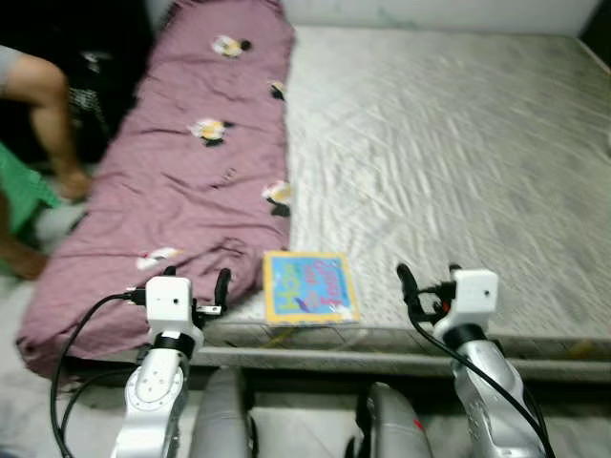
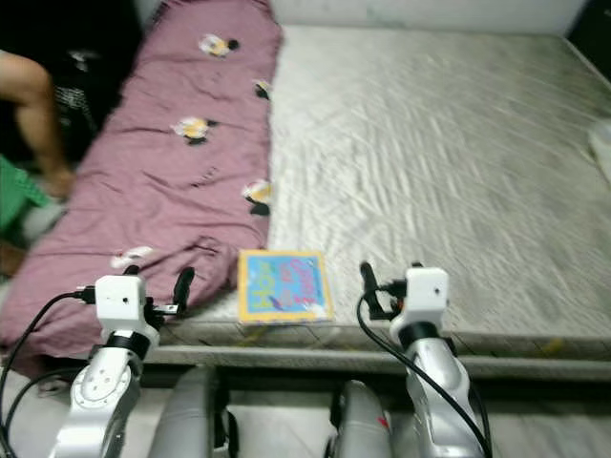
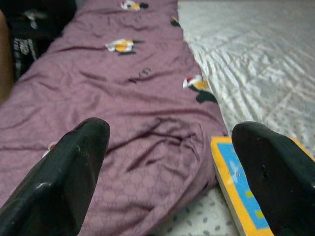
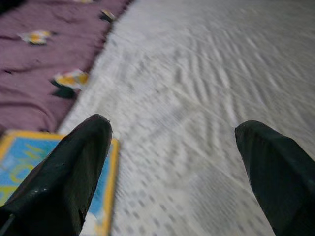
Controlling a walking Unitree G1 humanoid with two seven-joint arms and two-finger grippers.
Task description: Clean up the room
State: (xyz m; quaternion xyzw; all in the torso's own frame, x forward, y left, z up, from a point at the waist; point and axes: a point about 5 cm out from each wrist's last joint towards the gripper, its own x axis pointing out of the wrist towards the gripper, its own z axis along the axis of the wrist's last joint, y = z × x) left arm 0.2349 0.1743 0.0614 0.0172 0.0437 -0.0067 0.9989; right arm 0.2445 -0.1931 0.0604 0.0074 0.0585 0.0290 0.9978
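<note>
A bare quilted mattress [image 1: 449, 162] fills most of the head views, with a mauve blanket [image 1: 191, 181] printed with small cartoon figures spread along its left side and drooping over the near corner. A picture book [image 1: 308, 287] with a yellow border and a bright blue cover lies flat at the near edge of the mattress, just beside the blanket's hem and roughly midway between the two arms.

The left gripper [image 1: 199, 286] is raised at the mattress's near edge over the blanket's drooping corner, to the left of the book. In the left wrist view its fingers [image 3: 69, 172] stand spread wide apart with nothing between them; the blanket and a corner of the book lie beyond.

The right gripper [image 1: 427, 282] hovers at the near edge to the right of the book. Its fingers [image 4: 69, 167] are likewise spread and empty, the quilted surface ahead of them.

At the far left, beside the bed, a person's bare leg [image 1: 48, 114] shows next to something green [image 1: 21, 196].
</note>
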